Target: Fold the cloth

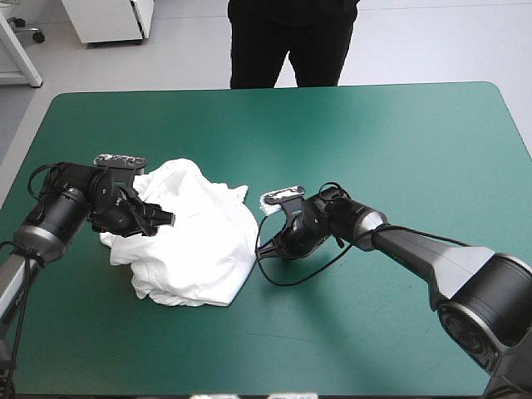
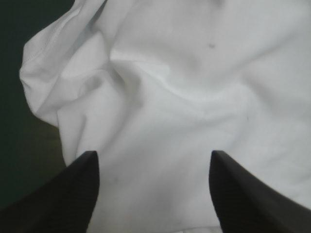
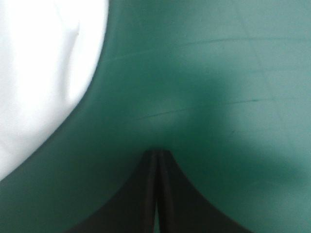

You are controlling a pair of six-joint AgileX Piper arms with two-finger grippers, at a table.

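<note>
The white T-shirt [image 1: 198, 237] lies as a crumpled heap on the left half of the table. My left gripper [image 1: 160, 218] sits over the heap's left side. In the left wrist view this gripper [image 2: 153, 167] is open, its black fingers [image 2: 73, 194] wide apart with wrinkled T-shirt [image 2: 184, 87] between and ahead of them. My right gripper [image 1: 277, 248] is low on the cover just off the heap's right edge. In the right wrist view it [image 3: 156, 156] is shut on nothing, its tips on bare cover, with the T-shirt [image 3: 43, 73] off to one side.
The teal-green cover [image 1: 399, 141] stretches from the heap to the right and far edges. The heap's left side lies near the table's left edge [image 1: 25, 166].
</note>
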